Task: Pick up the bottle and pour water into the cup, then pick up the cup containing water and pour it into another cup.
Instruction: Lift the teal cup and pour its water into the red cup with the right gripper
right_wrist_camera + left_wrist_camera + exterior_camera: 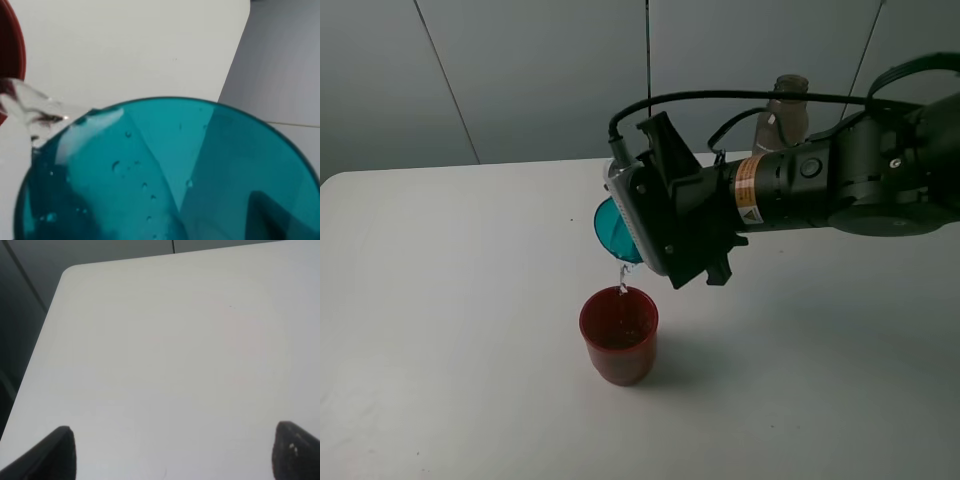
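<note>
R gripper (pixel 638 222) clamped on teal cup (pixel 616 232), cup tipped hard toward its side, mouth facing down-left over red cup (pixel 619 335). Teal cup translucent, straight-sided, droplets on inner wall (pixel 165 175). Thin water stream (pixel 621 277) falls from its lip into red cup. Red cup dark, translucent, upright on white table (pixel 450 300), directly below. Bottle (pixel 785 110) smoky grey-brown, upright behind R arm, mostly hidden. L gripper (pixel 172 455): only two dark fingertips seen, set wide apart, nothing between, over bare table.
</note>
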Controlling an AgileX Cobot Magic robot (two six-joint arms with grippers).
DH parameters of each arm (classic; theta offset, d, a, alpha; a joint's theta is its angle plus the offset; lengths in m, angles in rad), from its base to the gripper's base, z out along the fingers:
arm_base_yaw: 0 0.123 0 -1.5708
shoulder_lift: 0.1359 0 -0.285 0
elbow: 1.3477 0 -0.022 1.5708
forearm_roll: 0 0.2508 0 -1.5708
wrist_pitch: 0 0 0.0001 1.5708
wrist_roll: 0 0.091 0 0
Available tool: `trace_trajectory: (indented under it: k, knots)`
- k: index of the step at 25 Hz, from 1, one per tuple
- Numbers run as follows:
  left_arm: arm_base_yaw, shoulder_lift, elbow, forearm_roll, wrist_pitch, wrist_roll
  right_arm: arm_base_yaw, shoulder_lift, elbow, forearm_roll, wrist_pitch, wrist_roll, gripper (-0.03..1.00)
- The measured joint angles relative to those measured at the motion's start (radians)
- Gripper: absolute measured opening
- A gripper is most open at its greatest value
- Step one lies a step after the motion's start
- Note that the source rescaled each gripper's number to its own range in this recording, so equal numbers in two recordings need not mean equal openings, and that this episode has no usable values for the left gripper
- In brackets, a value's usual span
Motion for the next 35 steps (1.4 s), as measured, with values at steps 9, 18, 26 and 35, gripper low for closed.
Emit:
trace_trajectory:
  k: [9, 18, 26, 35]
  knots:
    - [0.0, 0.0, 0.0, 0.0, 0.0, 0.0, 0.0, 0.0, 0.0, 0.0, -0.008, -0.11, 0.06]
    - [0.0, 0.0, 0.0, 0.0, 0.0, 0.0, 0.026, 0.0, 0.0, 0.024, -0.06, -0.188, 0.06]
    - [0.0, 0.0, 0.0, 0.0, 0.0, 0.0, 0.041, 0.062, -0.002, 0.091, -0.067, -0.324, 0.06]
    - [0.0, 0.0, 0.0, 0.0, 0.0, 0.0, 0.041, 0.085, -0.002, 0.184, -0.09, -0.5, 0.06]
